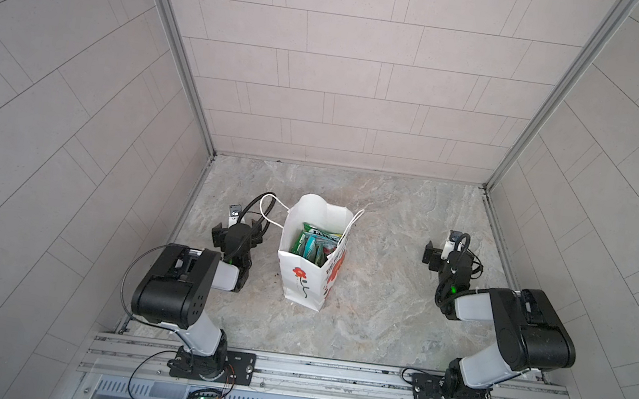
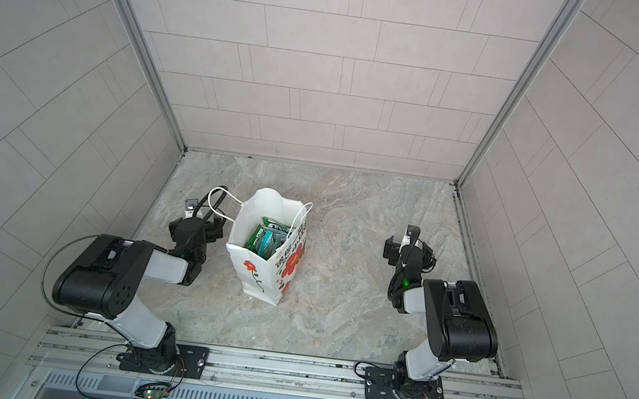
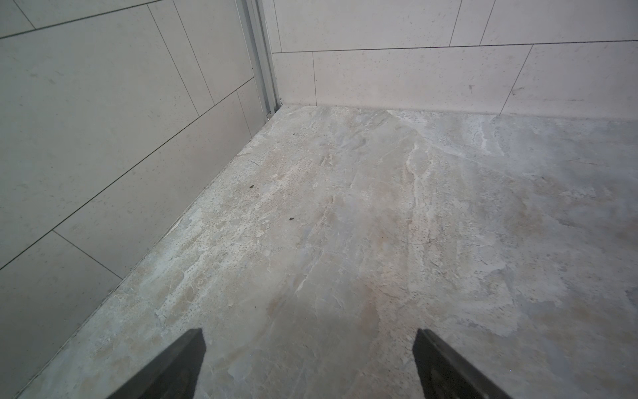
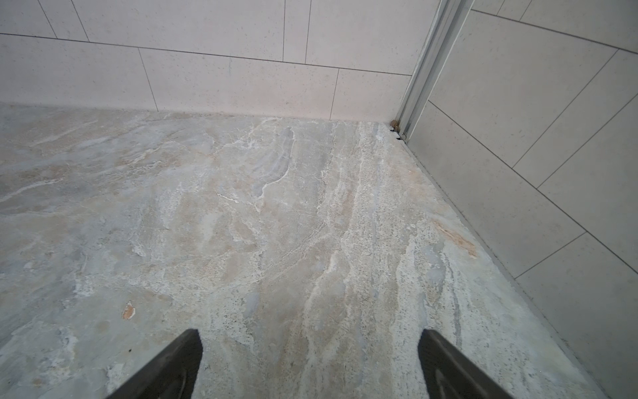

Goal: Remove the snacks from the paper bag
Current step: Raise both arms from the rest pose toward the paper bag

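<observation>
White paper bag (image 1: pixel 300 286), red flower on a black stem on its face, stands upright and open mid-table (image 1: pixel 379 309) holding green and teal snacks (image 1: pixel 313 246), lettering too blurred to read; left gripper (image 3: pixel 310 345) and right gripper (image 4: pixel 310 345) spread wide, empty.

**Little Lettering, Barely Legible**

White capital lettering runs along the top edge of a green glossy snack packet (image 1: pixel 323 234) standing in the tall white paper bag (image 1: pixel 297 290). In both top views it looks like "FOX'S", but blur leaves that uncertain. Rows of small print (image 2: pixel 290 245) in red and black cross the bag's flowered side panel, too small to read. A white tab (image 1: pixel 234 212) on the left arm's wrist bears a dark mark, likewise unreadable.
</observation>
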Robot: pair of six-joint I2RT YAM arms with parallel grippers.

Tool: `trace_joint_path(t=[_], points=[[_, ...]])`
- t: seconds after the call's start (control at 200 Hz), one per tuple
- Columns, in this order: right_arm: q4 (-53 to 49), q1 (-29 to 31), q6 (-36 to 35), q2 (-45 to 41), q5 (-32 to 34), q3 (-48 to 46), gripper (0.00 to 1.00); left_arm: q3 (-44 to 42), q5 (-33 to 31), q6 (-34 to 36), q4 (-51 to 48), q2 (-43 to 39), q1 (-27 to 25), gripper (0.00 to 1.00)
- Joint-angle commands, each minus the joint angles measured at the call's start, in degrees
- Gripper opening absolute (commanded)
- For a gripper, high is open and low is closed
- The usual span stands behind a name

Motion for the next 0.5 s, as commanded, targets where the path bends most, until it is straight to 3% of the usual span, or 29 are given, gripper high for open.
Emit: trace_joint_path(t=[0.0,0.06,0.28,0.4,0.495], points=[[3.99,0.24,-0.42,-0.7,1.77,-2.19,0.99,-0.91,-3.15,-2.0,-0.66,-4.26,0.0,1.0],[1.81,0.24,0.28,-2.86,3.85,-2.27,0.99,-1.75,-5.08,-1.41,0.42,-5.89,-0.01,1.0],[-5.66,0.23,2.65,-10.57,11.04,-2.13,0.99,-0.14,-19.78,-7.51,-14.98,-20.72,-0.26,1.0],[-10.51,0.24,4.42,-14.15,13.84,-1.84,0.99,6.66,-24.37,-15.31,-35.6,-29.19,-0.18,1.0],[-18.19,0.24,7.76,-17.58,14.55,-0.38,0.99,13.14,-22.92,-18.71,-47.96,-32.47,-0.19,1.0]])
